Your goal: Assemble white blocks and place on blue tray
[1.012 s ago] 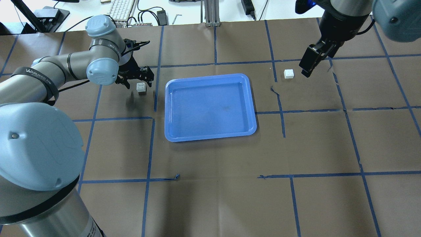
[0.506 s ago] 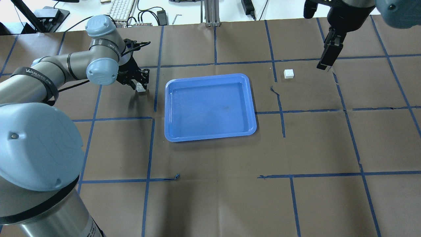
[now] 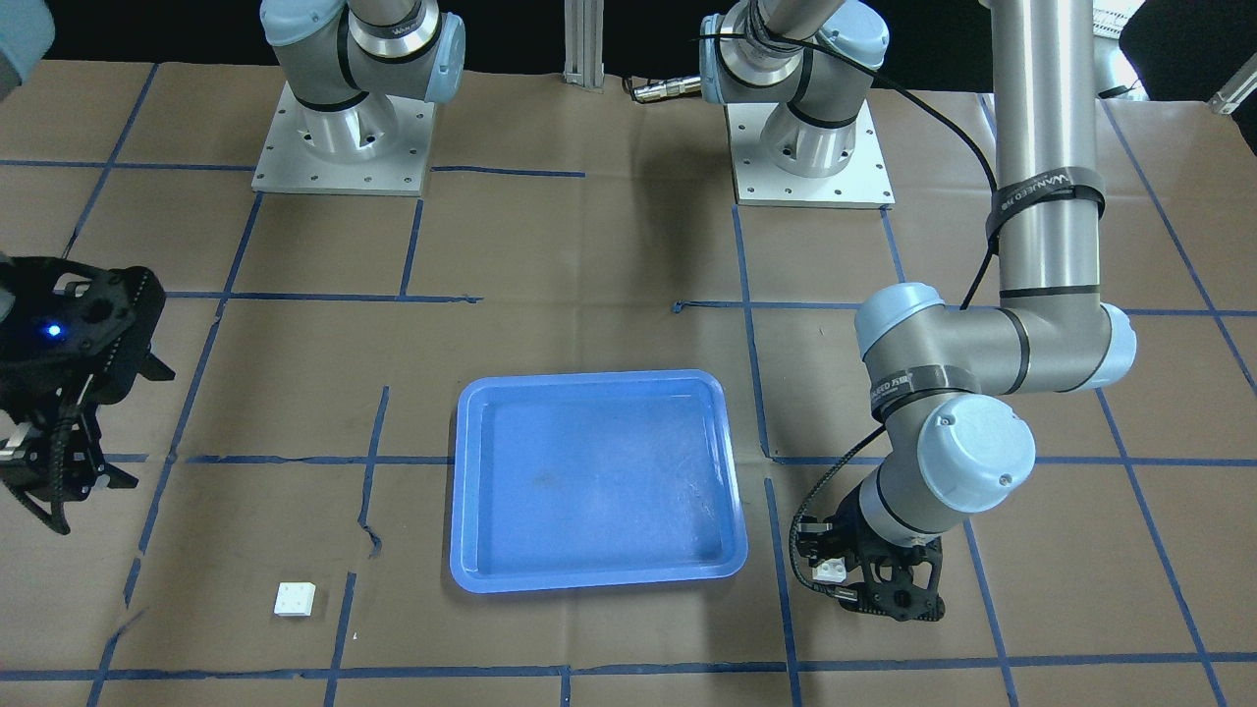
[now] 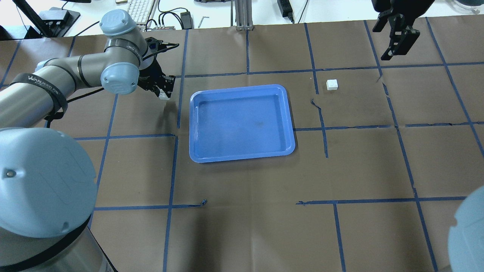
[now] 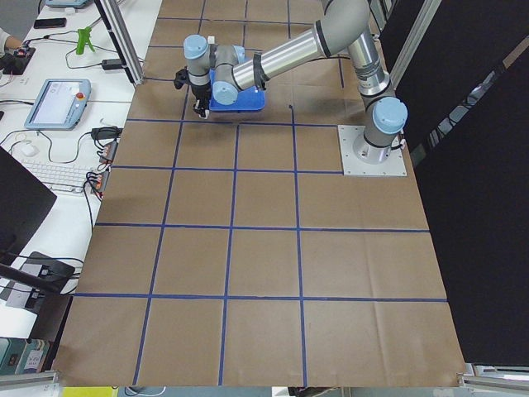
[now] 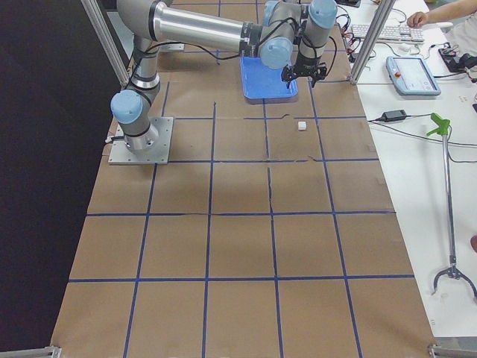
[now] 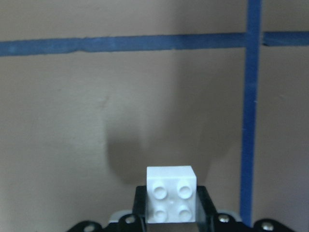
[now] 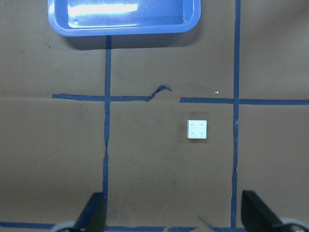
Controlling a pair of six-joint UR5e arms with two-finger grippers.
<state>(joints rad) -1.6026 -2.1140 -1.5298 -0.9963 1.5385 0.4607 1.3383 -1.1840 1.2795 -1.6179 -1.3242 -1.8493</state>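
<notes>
My left gripper (image 4: 162, 87) is shut on one white block (image 4: 163, 94) and holds it just above the paper, left of the blue tray (image 4: 242, 88). The left wrist view shows this block (image 7: 172, 200) studs-up between the fingers. It also shows in the front view (image 3: 833, 570). The other white block (image 4: 332, 84) lies on the table right of the tray, and also shows in the front view (image 3: 295, 598) and the right wrist view (image 8: 197, 129). My right gripper (image 4: 395, 41) is open and empty, raised high beyond that block. The tray holds nothing.
Blue tape lines grid the brown paper, with torn ends (image 8: 159, 91) near the loose block. A keyboard (image 4: 139, 9), cables and an aluminium post (image 4: 242, 15) sit past the far edge. The arm bases (image 3: 344, 147) stand on the robot's side.
My left gripper closed on the white block by the tray and lifted it slightly. My right gripper sank a little and drew back from the other block, toward the far right corner.
</notes>
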